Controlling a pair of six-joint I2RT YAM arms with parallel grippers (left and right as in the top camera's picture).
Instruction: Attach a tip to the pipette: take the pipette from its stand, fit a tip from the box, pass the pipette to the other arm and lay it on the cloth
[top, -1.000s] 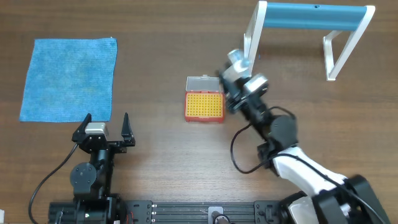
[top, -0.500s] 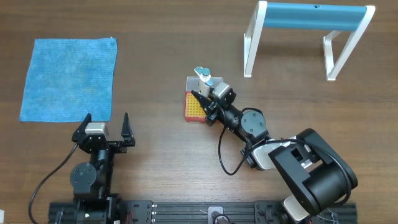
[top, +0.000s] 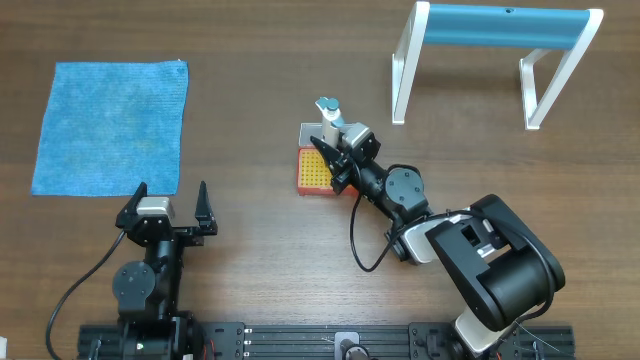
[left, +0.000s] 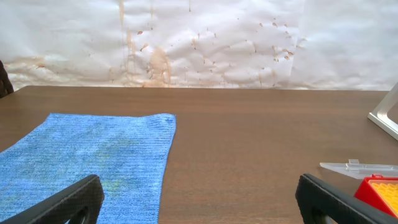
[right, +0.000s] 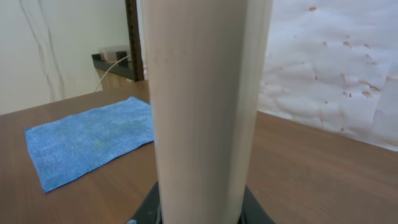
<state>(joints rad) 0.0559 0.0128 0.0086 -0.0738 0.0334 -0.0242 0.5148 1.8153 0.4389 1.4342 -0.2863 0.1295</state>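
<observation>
My right gripper is shut on the white pipette, holding it upright over the tip box, a red box with a yellow rack. In the right wrist view the pipette's body stands close in front of the camera and hides the box beneath it. The blue cloth lies flat at the far left of the table. My left gripper rests open near the front left, just in front of the cloth's near right corner. The tip box lies off to one side of it.
The pipette stand, a blue bar on white legs, stands at the back right. The tip box's clear lid lies open behind the box. Bare brown table separates the cloth from the box.
The right arm has carried the pipette from beside the stand leftward to over the tip box, and lowered it. The left arm has not moved.
</observation>
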